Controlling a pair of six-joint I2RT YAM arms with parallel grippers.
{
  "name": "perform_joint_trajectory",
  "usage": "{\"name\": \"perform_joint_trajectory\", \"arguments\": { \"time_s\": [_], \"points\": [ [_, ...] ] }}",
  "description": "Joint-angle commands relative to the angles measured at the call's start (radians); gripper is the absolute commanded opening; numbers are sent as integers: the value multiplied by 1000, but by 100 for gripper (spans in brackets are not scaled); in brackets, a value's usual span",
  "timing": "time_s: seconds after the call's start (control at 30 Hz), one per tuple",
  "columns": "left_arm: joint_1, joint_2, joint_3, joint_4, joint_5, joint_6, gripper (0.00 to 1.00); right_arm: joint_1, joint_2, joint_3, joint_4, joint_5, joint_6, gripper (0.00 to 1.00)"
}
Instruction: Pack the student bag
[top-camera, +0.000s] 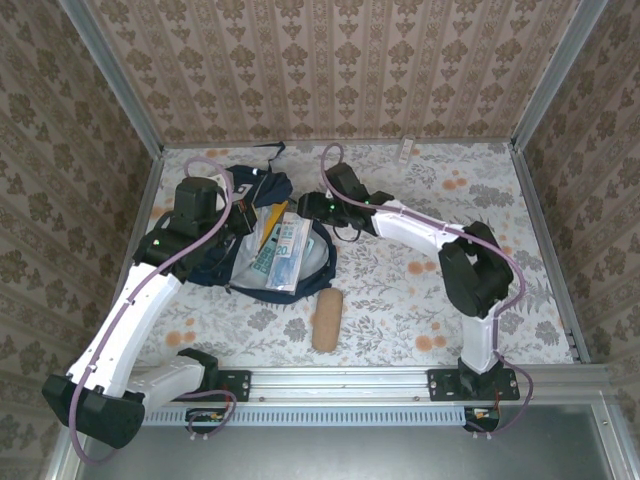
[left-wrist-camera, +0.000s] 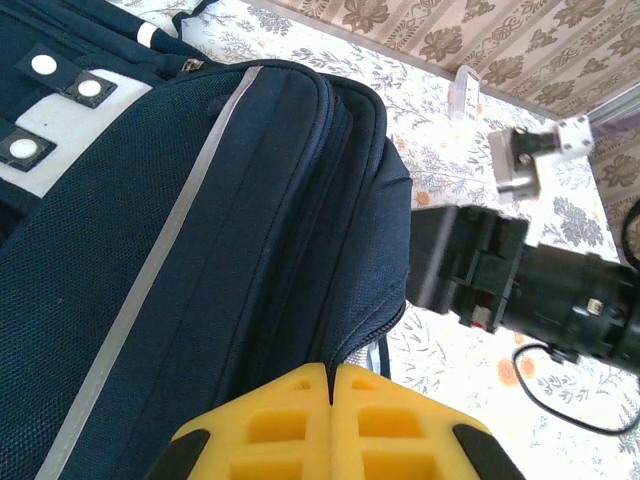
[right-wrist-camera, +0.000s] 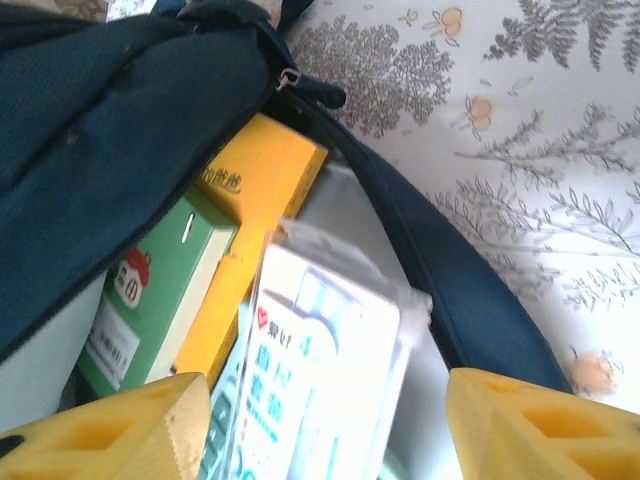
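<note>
Packing under way into the student bag (left-wrist-camera: 250, 250), open left of centre on the table (top-camera: 420, 300). Has left pincer (left-wrist-camera: 330, 385) shut at its rim, right pincer (right-wrist-camera: 325, 400) wide, empty, above the packet (top-camera: 283, 250) inside. Next, likely calls for fetching the tan pouch (top-camera: 327, 318) nearby

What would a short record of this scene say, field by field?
Backpack: navy, lying open on the flowered table
Inside: yellow book, green book, clear plastic packet
Left tool: shut, at the backpack's zipper edge
Right tool: open, above the packet
Outside the backpack: tan pouch lying on the table in front of it
</note>
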Motion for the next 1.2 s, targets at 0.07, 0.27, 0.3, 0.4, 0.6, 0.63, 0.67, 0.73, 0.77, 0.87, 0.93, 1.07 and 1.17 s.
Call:
{"name": "perform_joint_trajectory", "arguments": {
  "time_s": [0.07,0.27,0.3,0.4,0.6,0.63,0.67,0.73,0.77,0.87,0.93,1.07,1.17],
  "points": [
    [-3,-13,4,82,-1,-17,0,43,-102,-110,-68,-61,7,60],
    [-8,-8,3,83,6,-23,0,97,-91,-164,-71,-113,59,46],
    [-9,-8,3,84,6,-23,0,106,-87,-168,-70,-114,67,45],
    [-13,-7,0,85,6,-26,0,128,-68,-173,-65,-125,84,44],
    [-19,-3,4,84,10,-26,0,158,6,-125,-59,-160,104,40],
    [-20,-3,4,84,9,-25,0,163,19,-111,-60,-160,106,40],
    [-21,-3,4,82,9,-26,0,165,34,-96,-61,-163,108,39],
    [-24,-3,0,82,10,-26,0,170,68,-58,-60,-178,113,37],
    [-24,-5,0,82,11,-27,0,172,80,-43,-60,-180,116,36],
    [-31,-7,-2,81,12,-31,0,179,106,4,-34,-186,128,24],
    [-35,-8,-4,79,8,-31,0,179,123,31,-5,-194,149,21],
    [-37,-13,-8,81,3,-32,0,179,183,109,1,-206,175,21],
    [-37,-13,-8,79,0,-34,0,179,230,158,1,-206,192,27]
  ]
}}
